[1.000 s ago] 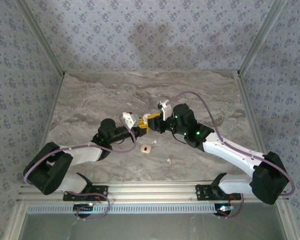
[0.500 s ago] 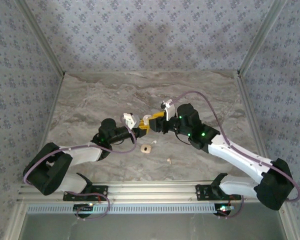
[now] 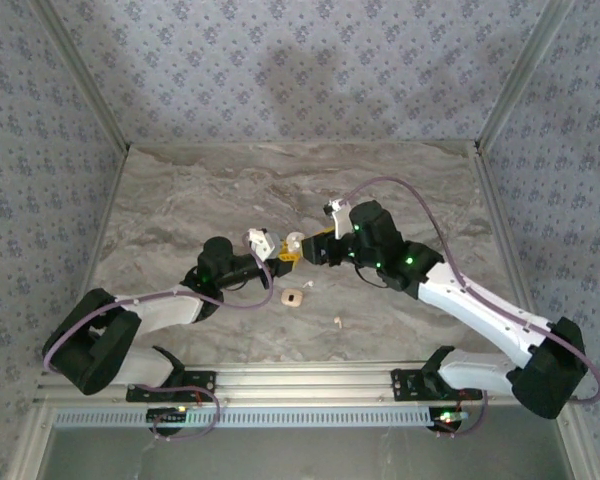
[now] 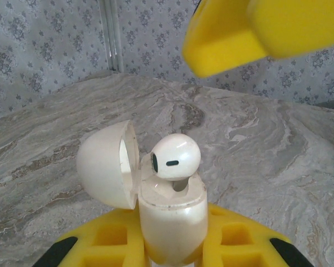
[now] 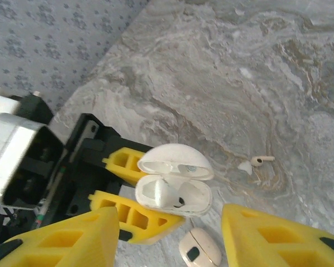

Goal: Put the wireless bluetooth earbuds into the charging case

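Earbud (image 4: 175,157) sits proud in the open charging case (image 4: 172,217), which the left end effector (image 4: 170,250) clamps; the right end effector (image 5: 171,222), jaws apart and empty above the case, should press it straight down until seated.

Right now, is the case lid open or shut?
Open. The lid tilts back off the charging case, leaving one earbud exposed, standing in it.

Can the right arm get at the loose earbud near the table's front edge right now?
Probably yes. The right gripper is open and empty, and that earbud lies alone on the bare table, with nothing over it or beside it.
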